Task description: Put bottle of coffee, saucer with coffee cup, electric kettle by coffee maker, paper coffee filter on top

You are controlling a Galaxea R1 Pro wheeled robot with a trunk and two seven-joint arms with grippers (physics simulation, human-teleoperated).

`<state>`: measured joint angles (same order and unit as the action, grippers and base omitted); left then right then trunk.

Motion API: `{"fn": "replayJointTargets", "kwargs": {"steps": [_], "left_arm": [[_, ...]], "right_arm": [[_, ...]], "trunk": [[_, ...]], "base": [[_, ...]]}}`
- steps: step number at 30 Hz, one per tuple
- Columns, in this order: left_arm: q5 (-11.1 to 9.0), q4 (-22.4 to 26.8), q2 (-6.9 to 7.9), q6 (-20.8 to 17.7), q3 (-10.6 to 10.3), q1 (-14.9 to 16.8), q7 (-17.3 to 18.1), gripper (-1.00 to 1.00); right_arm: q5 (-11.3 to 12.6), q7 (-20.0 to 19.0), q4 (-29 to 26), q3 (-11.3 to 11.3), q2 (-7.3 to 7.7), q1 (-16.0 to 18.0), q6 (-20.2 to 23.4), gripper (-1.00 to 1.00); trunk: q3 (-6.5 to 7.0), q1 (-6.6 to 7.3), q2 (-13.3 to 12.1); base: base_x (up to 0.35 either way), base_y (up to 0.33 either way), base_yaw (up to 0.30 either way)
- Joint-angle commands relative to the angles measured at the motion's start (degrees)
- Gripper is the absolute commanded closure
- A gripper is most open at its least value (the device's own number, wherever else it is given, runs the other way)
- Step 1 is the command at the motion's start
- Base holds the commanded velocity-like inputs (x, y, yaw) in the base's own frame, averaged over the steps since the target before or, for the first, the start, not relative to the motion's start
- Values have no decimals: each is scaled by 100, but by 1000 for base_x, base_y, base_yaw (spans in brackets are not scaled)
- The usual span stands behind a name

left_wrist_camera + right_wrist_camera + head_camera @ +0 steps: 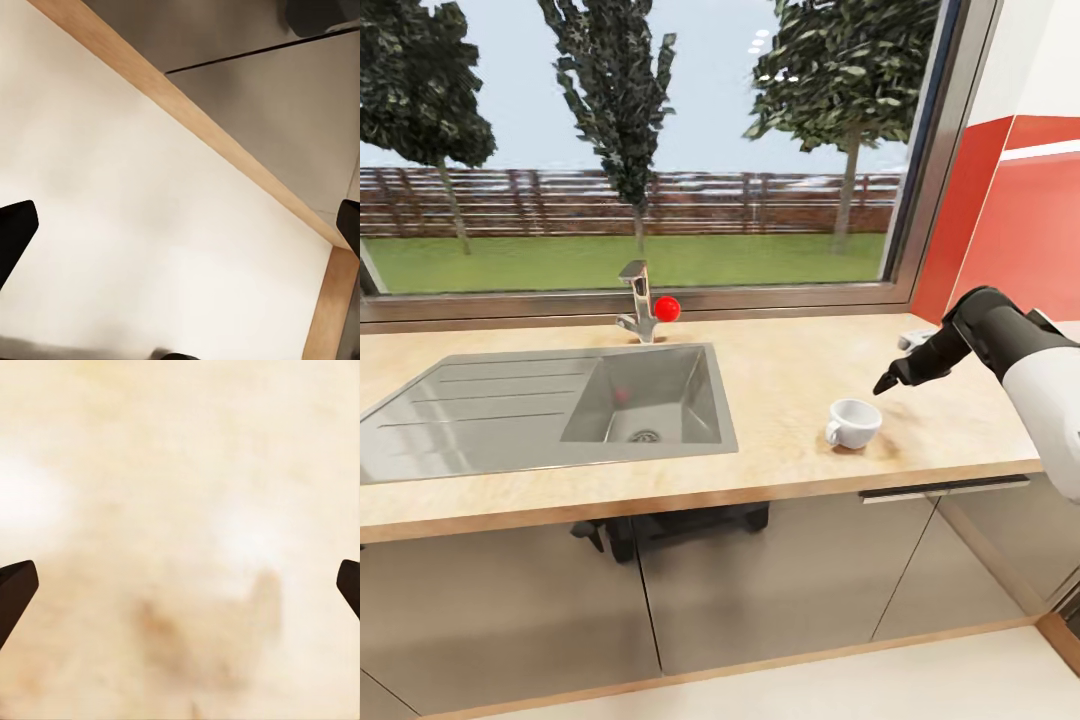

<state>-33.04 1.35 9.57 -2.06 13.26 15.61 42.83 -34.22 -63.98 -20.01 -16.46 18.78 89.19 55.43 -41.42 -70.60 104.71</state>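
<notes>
The coffee cup (pixel 853 422), small and white with its handle toward the sink, stands upright on the kitchen countertop (pixel 790 370) near the front edge. My right gripper (pixel 884 383) hovers just above and to the right of the cup, apart from it. Seen from the right wrist, the right gripper (pixel 180 592) is open over bare worktop with nothing between its dark fingertips (pixel 15 589). Low down, my left gripper (pixel 180 232) is open and empty over pale floor by the cabinet base. A small white thing (pixel 909 340) peeks out behind the right gripper; I cannot tell what it is.
A steel sink (pixel 650 400) with drainboard and a faucet (pixel 637 300) with a red knob take up the counter's left half. A large window runs behind. A red wall (pixel 1010 220) closes the right end. Grey cabinet fronts (pixel 780 580) stand below.
</notes>
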Motion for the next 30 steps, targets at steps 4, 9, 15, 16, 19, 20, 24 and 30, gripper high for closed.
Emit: {"fn": "replayJointTargets", "kwargs": {"steps": [4,9,15,16,19,20,24,30], "left_arm": [[21,-4,1,-22,45,4,23,-100],[19,-4,1,-22,45,4,23,-100],[21,-4,1,-22,45,6,23,-100],[19,-4,1,-22,45,5,23,-100],[19,-4,1,-22,45,4,23,-100],[18,-4,1,-22,45,4,23,-100],[21,-4,1,-22,45,4,25,-100],[23,-4,1,-22,45,4,31,-100]], "right_arm": [[-58,-271,6,-6,2,2,-34,-100],[-54,-421,0,-7,2,2,-54,-100],[-51,-686,-22,-12,2,2,-58,-100],[-52,-841,-33,-18,2,2,-59,-100],[-56,-1079,-56,-37,2,2,-59,-100],[-57,-1140,-62,-89,2,2,-61,-100],[-52,-1231,-69,-399,1,2,-66,-100],[-50,-1252,-65,-486,-44,2,-67,-100]], "trunk": [[-6,1,2],[-6,1,2],[-6,1,2],[-6,1,2],[-6,1,2],[-6,1,2],[-6,1,2],[-6,1,2]], "base": [[0,0,0],[0,0,0],[0,0,0],[0,0,0],[0,0,0],[0,0,0],[0,0,0],[0,0,0]]}}
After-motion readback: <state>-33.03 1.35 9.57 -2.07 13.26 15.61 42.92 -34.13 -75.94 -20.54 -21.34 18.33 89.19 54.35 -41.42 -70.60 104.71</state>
